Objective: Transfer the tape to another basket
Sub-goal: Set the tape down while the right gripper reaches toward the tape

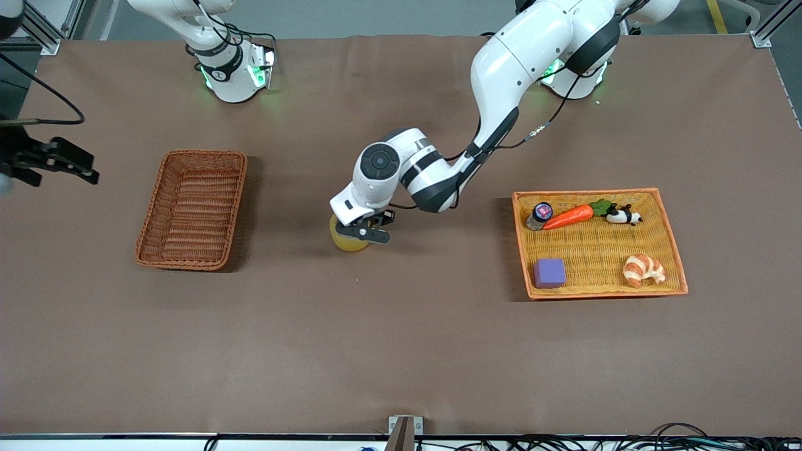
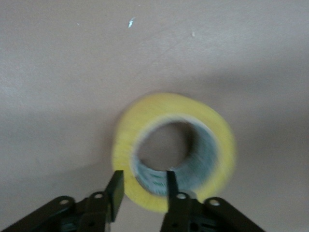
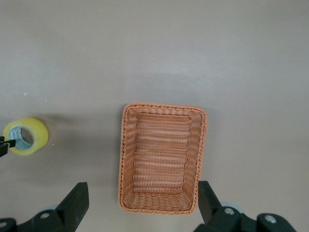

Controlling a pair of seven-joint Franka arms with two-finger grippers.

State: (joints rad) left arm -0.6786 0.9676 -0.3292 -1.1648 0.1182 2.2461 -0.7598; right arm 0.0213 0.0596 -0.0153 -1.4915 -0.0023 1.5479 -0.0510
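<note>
Between the baskets, left tool lets go of the tape.

From the right wrist camera you look straight down on the basket, empty, on the brown table. Your right gripper hangs over the basket's end with its fingers spread wide. The tape is well apart from the basket, with the left gripper's fingers open at its rim.
</note>
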